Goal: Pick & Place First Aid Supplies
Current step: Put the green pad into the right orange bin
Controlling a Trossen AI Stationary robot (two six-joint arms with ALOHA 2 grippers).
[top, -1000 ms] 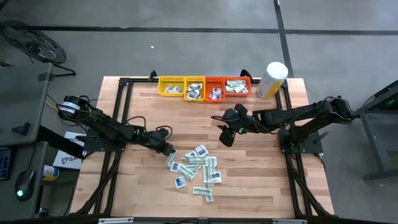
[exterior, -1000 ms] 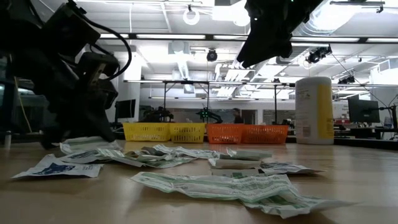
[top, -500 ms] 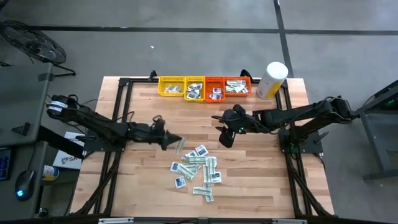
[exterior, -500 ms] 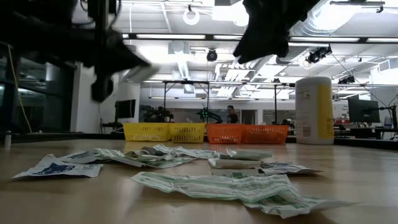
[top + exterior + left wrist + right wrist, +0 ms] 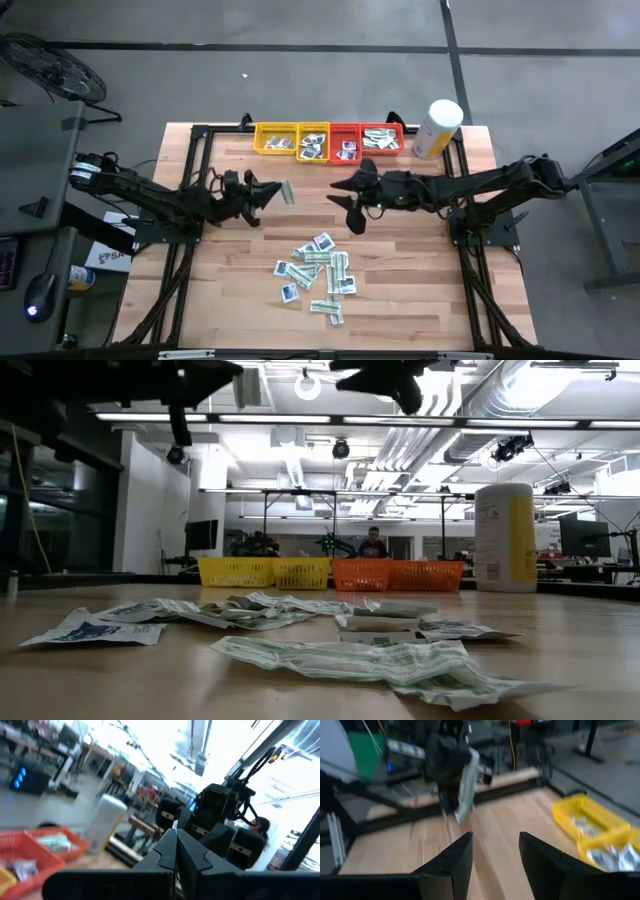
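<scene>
**Packet lifted clear of table; pile remains at centre**

Wooden table (image 5: 230, 290) carries a loose pile of first aid packets (image 5: 318, 272) toward its near middle. Four trays (image 5: 328, 140), two yellow and two red, line the far edge beside a white-and-yellow canister (image 5: 437, 128). Left gripper (image 5: 270, 192) is raised, clamped on one packet (image 5: 287, 193). Right gripper (image 5: 343, 193) hovers opposite, fingers apart, empty. Beyond the table: open workshop, ceiling lights, a person standing.
</scene>
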